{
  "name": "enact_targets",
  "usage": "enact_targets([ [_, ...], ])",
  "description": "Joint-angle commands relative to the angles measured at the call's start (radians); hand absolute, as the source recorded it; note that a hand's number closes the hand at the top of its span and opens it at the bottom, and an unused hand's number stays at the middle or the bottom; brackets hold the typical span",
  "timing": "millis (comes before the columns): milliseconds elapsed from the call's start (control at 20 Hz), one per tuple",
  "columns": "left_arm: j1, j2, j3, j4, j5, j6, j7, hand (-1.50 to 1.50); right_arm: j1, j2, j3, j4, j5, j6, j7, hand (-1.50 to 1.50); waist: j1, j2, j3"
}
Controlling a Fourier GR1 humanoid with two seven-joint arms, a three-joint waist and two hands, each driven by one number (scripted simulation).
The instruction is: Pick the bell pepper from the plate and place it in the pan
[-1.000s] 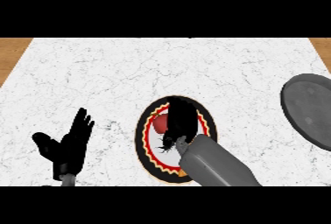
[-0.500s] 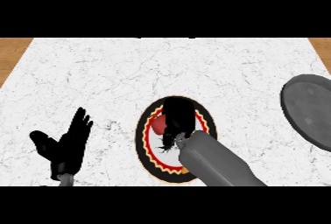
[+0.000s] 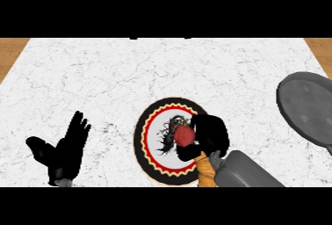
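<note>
The left hand [image 3: 62, 151] rests open, fingers up, near the counter's [image 3: 130, 66] lower left, bare marble around it. On the plate [image 3: 150, 145], the right hand [image 3: 206, 134] curls round the red bell pepper [image 3: 185, 135]. The pan [image 3: 308, 110] sits at the right edge, well apart.

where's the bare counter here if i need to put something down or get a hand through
Bare marble runs along the whole far side of the counter, beyond the plate. Another open strip lies between the plate and the pan. It is crowded on the plate, where the right hand covers the bell pepper. The left hand rests open beside the plate.
</note>
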Motion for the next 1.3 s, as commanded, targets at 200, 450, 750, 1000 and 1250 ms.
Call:
enact_targets([
  [200, -0.023, -0.048, -0.003, 0.084, -0.018, 0.005, 0.010, 0.00, 0.071, -0.164, -0.001, -0.303, 0.167, 0.041, 0.073, 1.50, -0.003, 0.007, -0.007],
  [450, -0.012, -0.014, 0.022, 0.046, -0.003, -0.005, 0.030, 0.00, 0.028, -0.225, -0.068, -0.510, 0.365, -0.024, 0.214, 1.50, -0.027, -0.002, -0.007],
  [750, -0.010, -0.029, 0.016, 0.046, -0.016, -0.019, 0.017, 0.00, 0.082, -0.236, -0.201, -0.695, 0.409, 0.059, 0.280, 1.50, -0.001, 0.008, -0.006],
  [1000, 0.033, -0.020, 0.026, 0.042, -0.012, -0.058, 0.001, 0.00, 0.149, -0.287, -0.372, -0.745, 0.315, 0.098, 0.215, 1.50, 0.007, 0.010, -0.006],
  [1250, -0.028, -0.090, -0.007, 0.081, -0.071, 0.001, -0.002, 0.00, 0.153, -0.243, -0.508, -0.637, 0.246, -0.006, 0.077, 1.50, 0.011, 0.012, -0.005],
])
